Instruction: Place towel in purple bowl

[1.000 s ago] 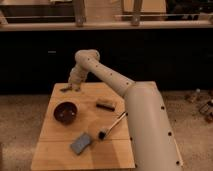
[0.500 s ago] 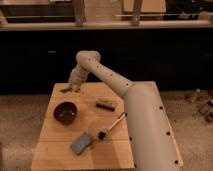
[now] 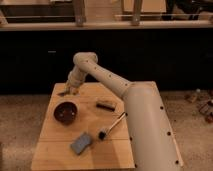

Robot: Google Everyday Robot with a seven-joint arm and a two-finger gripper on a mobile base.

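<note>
Hand point(image 3: 69, 90) sits low over the far left corner of the wooden surface point(image 3: 55, 150), at the end of the pale arm point(image 3: 107, 80). It is nearly shut; whether it is gripping something I cannot tell. I cannot make out the towel as a separate thing; it may be hidden at or under the hand. The purple bowl point(image 3: 65, 112) stands just nearer than the hand, on the left side, with no pale cloth showing inside. To do this step well, I would secure the cloth fully and lift until it clears the rim. Then carry it the short way nearward, centre it over the bowl's mouth, and release low so nothing drapes outside.
</note>
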